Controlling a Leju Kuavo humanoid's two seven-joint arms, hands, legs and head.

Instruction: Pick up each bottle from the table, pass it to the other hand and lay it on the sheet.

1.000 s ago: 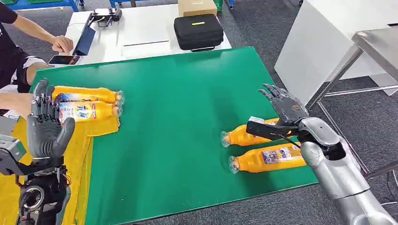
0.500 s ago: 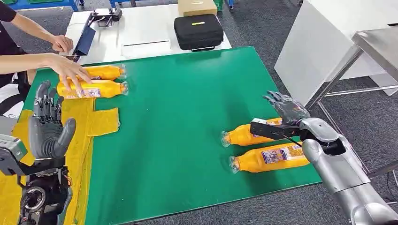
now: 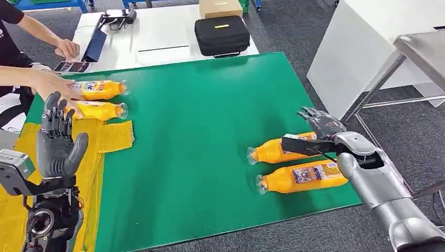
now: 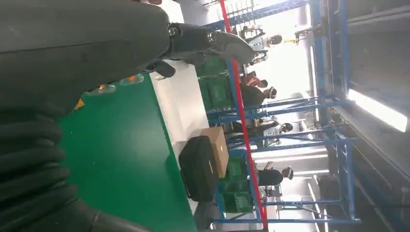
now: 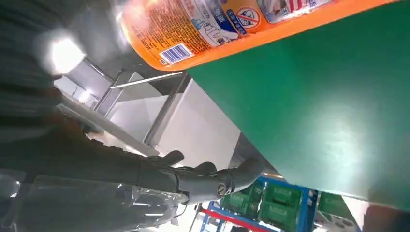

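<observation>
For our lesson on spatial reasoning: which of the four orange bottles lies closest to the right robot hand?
The farther bottle of the right-hand pair: the right robot hand hovers directly over its base end, while the nearer bottle lies toward the table's front edge.

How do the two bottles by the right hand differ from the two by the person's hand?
The two bottles by the right hand, at and, lie on bare green table with caps toward the robot's left; nothing grips them. The two far bottles, and, point caps the other way, and a person's hand reaches to them, beside the yellow sheet. All four are orange and lie flat.
</observation>
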